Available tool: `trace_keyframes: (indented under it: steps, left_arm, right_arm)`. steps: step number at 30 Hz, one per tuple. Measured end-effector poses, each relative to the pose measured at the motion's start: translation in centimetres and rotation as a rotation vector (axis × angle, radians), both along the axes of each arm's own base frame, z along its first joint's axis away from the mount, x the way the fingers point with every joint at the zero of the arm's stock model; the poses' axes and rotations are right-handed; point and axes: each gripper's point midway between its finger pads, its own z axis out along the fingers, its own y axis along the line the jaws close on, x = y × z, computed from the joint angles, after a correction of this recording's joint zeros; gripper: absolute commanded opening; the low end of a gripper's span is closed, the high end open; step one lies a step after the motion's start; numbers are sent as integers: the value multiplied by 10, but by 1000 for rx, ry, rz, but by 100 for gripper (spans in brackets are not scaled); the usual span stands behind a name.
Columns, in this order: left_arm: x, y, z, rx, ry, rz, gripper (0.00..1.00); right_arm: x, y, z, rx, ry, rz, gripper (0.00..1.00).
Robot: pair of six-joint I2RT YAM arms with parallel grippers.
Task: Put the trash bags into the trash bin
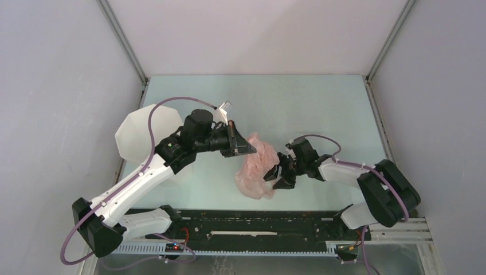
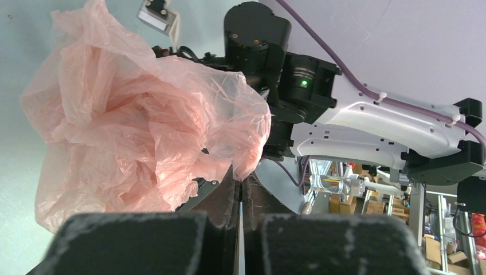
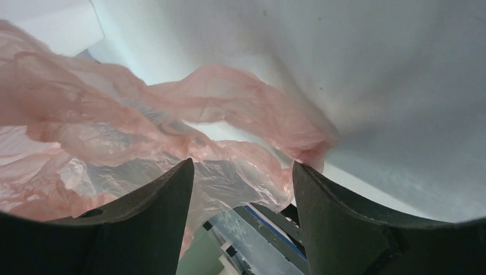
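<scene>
1. Your table [image 1: 309,109] carries everything, and both arms reach in toward its centre.
2. The trash bin [image 1: 140,134] stands at 9 o'clock, partly behind the left arm. That probably keeps it within that arm's swing.
3. The trash bag [image 1: 255,171] is bunched at centre, well apart from the bin. Its long axis runs 12 to 6. You cannot pick out the handles.
4. Your left pincer [image 2: 240,189] is clamped on the bag's 12 o'clock end, apparently to carry it.
5. Your right pincer [image 3: 243,172] is moving at the bag's 3 o'clock, jaws wide around loose film, likely to gather it.
</scene>
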Motion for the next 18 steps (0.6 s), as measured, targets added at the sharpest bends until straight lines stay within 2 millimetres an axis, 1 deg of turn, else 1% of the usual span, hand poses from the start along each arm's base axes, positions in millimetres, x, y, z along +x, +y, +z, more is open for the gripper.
trace_keyframes:
  steps: [2, 7, 11, 14, 18]
  left_arm:
    - [0, 0, 0, 0, -1, 0, 0]
    - [0, 0, 0, 3, -7, -4, 0]
    - [0, -1, -1, 5, -4, -10, 0]
    - [0, -2, -5, 11, 8, -20, 0]
    - [0, -5, -10, 20, 18, -32, 0]
  right_arm:
    - [0, -8, 2, -32, -19, -14, 73]
    - [0, -30, 19, -82, -96, -33, 75]
    - [-5, -36, 33, -84, -133, -36, 75]
    - [-8, -40, 29, -109, -119, -40, 75]
    - [-14, -50, 17, -174, -79, -43, 76]
